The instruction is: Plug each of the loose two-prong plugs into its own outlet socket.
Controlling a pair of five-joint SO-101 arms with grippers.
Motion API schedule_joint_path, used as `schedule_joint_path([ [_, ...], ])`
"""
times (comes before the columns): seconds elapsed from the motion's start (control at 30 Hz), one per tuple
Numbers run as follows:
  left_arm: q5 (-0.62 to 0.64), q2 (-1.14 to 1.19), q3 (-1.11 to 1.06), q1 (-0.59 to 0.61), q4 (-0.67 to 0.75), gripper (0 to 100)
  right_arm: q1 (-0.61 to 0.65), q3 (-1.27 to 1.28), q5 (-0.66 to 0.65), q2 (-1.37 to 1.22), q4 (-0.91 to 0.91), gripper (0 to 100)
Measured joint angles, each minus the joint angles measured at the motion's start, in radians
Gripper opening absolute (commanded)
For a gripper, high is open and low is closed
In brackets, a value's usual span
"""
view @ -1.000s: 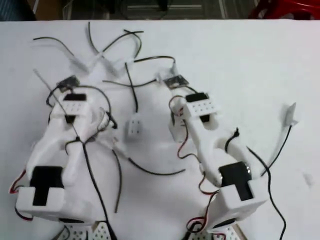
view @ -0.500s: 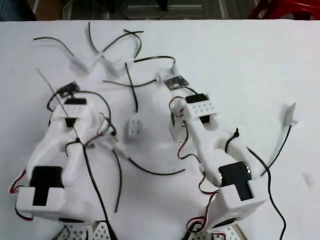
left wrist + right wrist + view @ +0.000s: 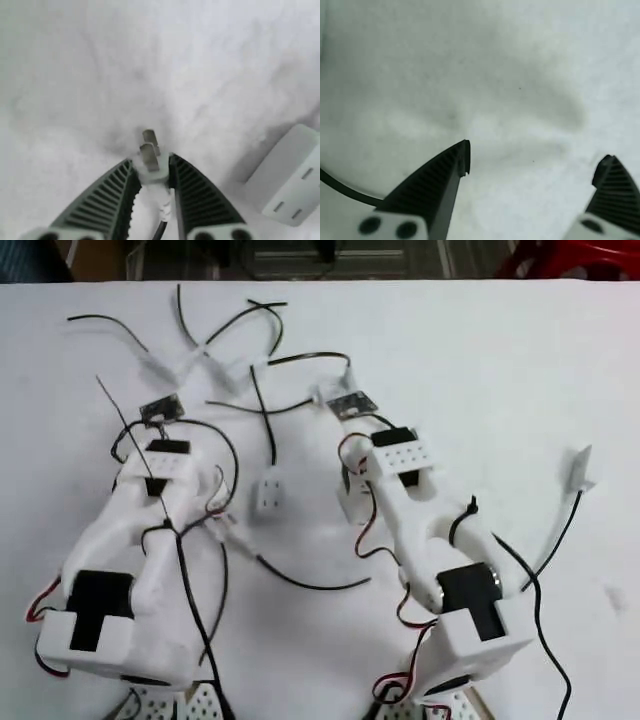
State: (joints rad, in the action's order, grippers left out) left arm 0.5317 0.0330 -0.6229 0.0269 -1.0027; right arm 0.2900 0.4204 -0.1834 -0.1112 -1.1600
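Note:
My left gripper (image 3: 150, 162) is shut on a white two-prong plug (image 3: 149, 150), prongs pointing out just above the white table. A white outlet socket block (image 3: 292, 185) lies close beside it. In the high view the block (image 3: 268, 490) sits between the two arms, and the left gripper (image 3: 212, 510) is just to its left, with the plug's black cable (image 3: 300, 583) trailing across the table. My right gripper (image 3: 536, 157) is open over bare table with nothing between its fingers; in the high view it (image 3: 350, 500) is right of the block.
Several loose white plugs with black cables lie tangled at the back of the table (image 3: 215, 370). Another plug (image 3: 580, 470) lies alone at the far right, its cable running toward the right arm. The table's right side (image 3: 520, 370) is otherwise mostly bare.
The left arm has swung to the right, bringing its gripper and the plug closer to the outlet block. The right arm has stayed still.

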Motion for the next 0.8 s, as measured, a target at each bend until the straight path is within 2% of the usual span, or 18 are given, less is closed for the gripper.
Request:
schedule_joint_path([
  [0.07, -0.058, 0.000, 0.002, 0.009, 0.009, 2, 0.000, 0.000, 0.000, 0.000, 0.000, 38.0],
  [0.13, -0.170, 0.000, 0.020, 0.043, 0.009, 2, 0.000, 0.000, 0.000, 0.000, 0.000, 38.0],
  [0.43, -0.924, 0.000, 0.103, 0.204, 0.012, 2, 0.000, 0.000, 0.000, 0.000, 0.000, 38.0],
  [0.57, -1.209, 0.000, 0.103, 0.249, 0.012, 2, 0.000, 0.000, 0.000, 0.000, 0.000, 38.0],
  [0.67, -1.313, 0.000, 0.103, 0.261, 0.012, 4, 0.000, 0.000, 0.000, 0.000, 0.000, 38.0],
  [0.8, -1.344, 0.025, 0.103, 0.261, 0.012, 19, -0.005, 0.000, 0.000, 0.000, 0.000, 38.0],
])
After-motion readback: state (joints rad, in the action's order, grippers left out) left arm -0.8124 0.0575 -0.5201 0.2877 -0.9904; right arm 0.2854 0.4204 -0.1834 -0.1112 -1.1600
